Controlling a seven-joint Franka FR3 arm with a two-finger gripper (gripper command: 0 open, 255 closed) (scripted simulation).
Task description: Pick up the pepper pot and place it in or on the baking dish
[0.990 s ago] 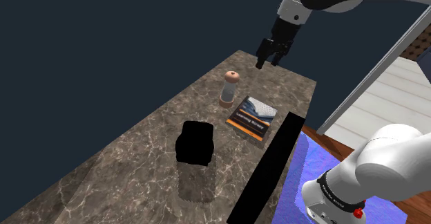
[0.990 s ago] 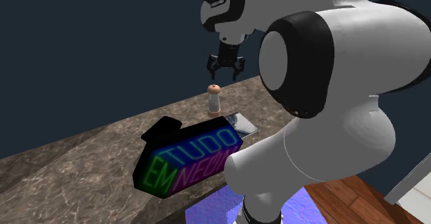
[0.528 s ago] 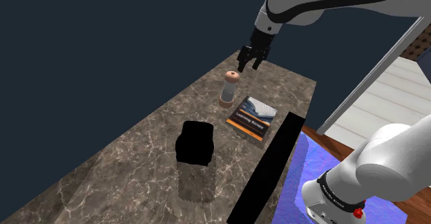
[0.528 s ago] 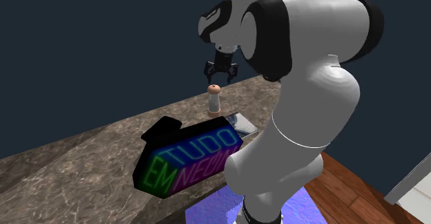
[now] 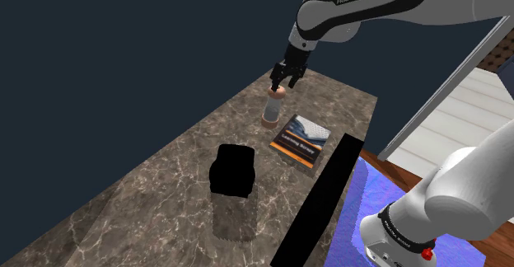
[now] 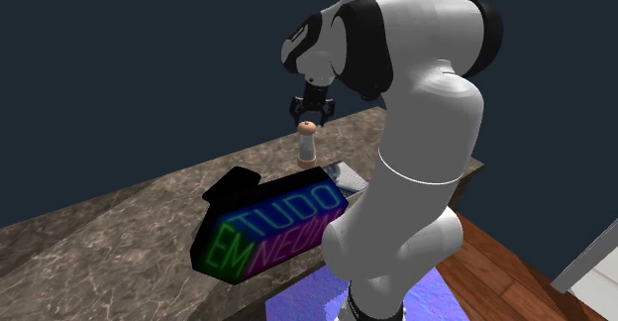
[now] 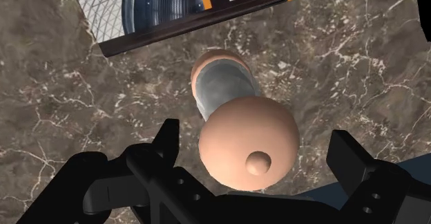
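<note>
The pepper pot [image 5: 273, 107] stands upright on the brown marble counter [image 5: 156, 193]; it has a clear grey body with a peach cap and base. My gripper [image 5: 282, 82] hangs just above its cap, open. In the wrist view the two fingers [image 7: 164, 141] stand apart on either side of the round cap [image 7: 238, 136] without touching it. From the second exterior view the gripper [image 6: 309, 113] sits right over the pot [image 6: 308, 145]. The baking dish [image 5: 232, 170] is drawn as a plain black block, nearer the stand along the counter.
A book [image 5: 300, 139] lies flat right beside the pot, toward the shoulder view's right. A long sign with neon letters [image 6: 282, 228] stands along the counter's near edge, shown as a black slab [image 5: 321, 199]. A blue rug [image 5: 366, 193] and wooden floor lie below.
The gripper has moved toward the shoulder view's left and downward, from beyond the pot to directly over its cap. The pot, book and black block have not moved.
</note>
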